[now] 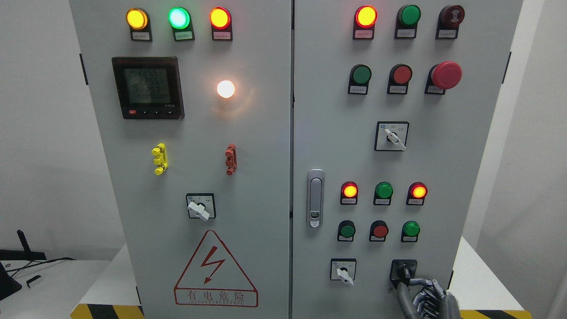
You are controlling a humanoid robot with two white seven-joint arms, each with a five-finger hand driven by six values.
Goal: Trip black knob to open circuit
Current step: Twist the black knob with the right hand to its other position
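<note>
Black knob (pixel 403 271) on its dark square plate, right hand (pixel 427 294) fingers (pixel 414 282) curled around it.

Electrical test lab: grey control cabinet (pixel 266 177), indicator lamps (pixel 179 17), hazard-striped floor tape (pixel 106 311), plain white walls.

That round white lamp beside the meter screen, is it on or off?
On. The white lamp glows brightly and throws a warm halo on the grey cabinet door around it.
</note>
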